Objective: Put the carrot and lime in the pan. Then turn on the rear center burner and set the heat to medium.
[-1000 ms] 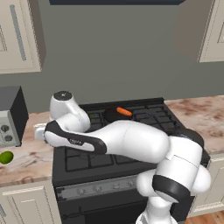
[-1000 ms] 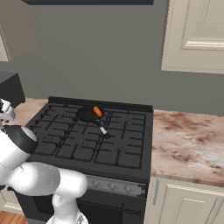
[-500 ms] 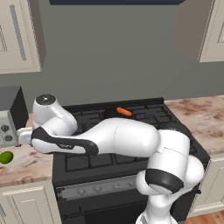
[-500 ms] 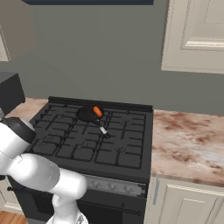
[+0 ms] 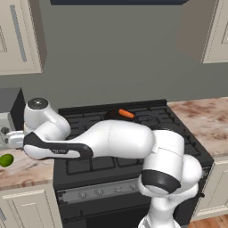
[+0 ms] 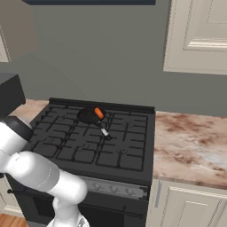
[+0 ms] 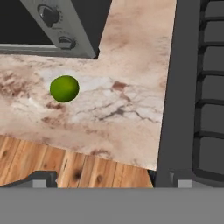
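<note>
The lime [image 7: 64, 88] is a small round green fruit lying on the marbled counter [image 7: 122, 109] left of the stove, also seen at the lime [image 5: 6, 160]. My gripper [image 7: 111, 180] hangs above the counter's front edge, open, with its fingertips [image 7: 43, 178] wide apart and nothing between them; the lime lies ahead and to the left. The orange carrot [image 6: 99, 113] rests in the black pan [image 6: 88, 117], also visible as the carrot [image 5: 126, 114]. The pan sits on the rear grating near the middle of the stove, covering the burner there. Its handle [image 6: 104, 131] points forward.
A dark appliance with knobs [image 7: 54, 19] stands on the counter just behind the lime. The stove's black grating [image 7: 208, 87] borders the counter on the right. Control knobs [image 6: 116, 188] line the stove's front panel. Wooden floor [image 7: 65, 168] shows below the counter edge.
My arm has swung further left off the stove, out over the left counter towards the lime. The carrot and the pan have not moved.
</note>
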